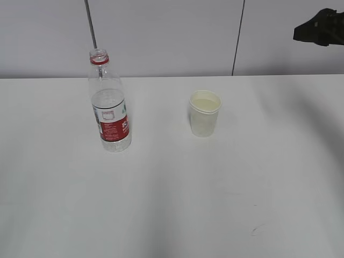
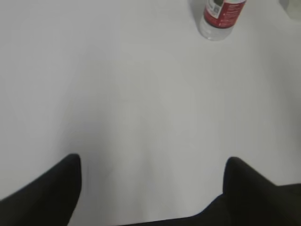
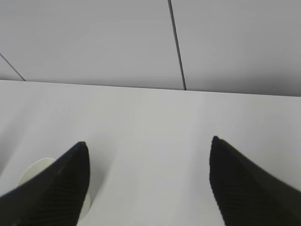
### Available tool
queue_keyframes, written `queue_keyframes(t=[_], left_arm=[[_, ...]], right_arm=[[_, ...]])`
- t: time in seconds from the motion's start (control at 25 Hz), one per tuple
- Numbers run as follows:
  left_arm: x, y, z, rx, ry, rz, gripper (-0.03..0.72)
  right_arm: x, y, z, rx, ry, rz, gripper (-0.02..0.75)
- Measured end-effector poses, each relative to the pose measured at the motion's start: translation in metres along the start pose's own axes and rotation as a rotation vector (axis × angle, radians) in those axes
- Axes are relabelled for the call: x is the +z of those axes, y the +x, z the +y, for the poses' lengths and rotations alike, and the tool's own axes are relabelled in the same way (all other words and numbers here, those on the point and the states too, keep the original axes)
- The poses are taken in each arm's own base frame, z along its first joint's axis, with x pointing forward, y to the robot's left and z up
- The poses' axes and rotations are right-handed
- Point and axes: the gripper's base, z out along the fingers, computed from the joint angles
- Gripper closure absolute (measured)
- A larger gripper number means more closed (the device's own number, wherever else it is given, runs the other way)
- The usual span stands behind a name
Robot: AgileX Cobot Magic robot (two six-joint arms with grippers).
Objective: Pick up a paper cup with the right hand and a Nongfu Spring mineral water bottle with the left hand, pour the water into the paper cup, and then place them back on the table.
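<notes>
I am seeing the Nongfu Spring mineral water bottle (image 1: 109,105) standing upright and uncapped on the left part of the white worktop (image 1: 172,204), with water sitting in its lower half. The paper cup (image 1: 205,113) is standing upright to the right of it, well apart, and it looks empty.

My left gripper (image 2: 153,188) is hanging over bare worktop with its two black fingers (image 2: 51,188) spread wide; nothing is sitting between them and they are touching nothing. In the left wrist view the bottle's base (image 2: 221,16) is showing far ahead at the top edge, well clear of the fingers.

My right gripper (image 3: 148,181) is also standing wide open and holding nothing. In the right wrist view the cup's rim (image 3: 33,172) is peeking out at the lower left, partly hidden behind the left finger (image 3: 56,188); I cannot tell whether that finger is touching it. In the exterior view only a dark part of the right arm (image 1: 321,27) is showing at the upper right, raised well away from the cup.
</notes>
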Motion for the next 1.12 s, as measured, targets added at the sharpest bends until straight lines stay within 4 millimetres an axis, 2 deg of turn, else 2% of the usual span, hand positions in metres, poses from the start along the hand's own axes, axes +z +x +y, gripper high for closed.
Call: queue_keyframes(t=[0.8, 1.12], left_arm=[[0.000, -0.001, -0.004, -0.024, 0.044, -0.005, 0.126], [0.000, -0.001, -0.004, -0.024, 0.044, -0.005, 0.126]], right_arm=[[0.000, 0.001, 0.000, 0.002, -0.002, 0.002, 0.151], [0.002, 0.019, 0.000, 0.027, -0.004, 0.051, 0.150]])
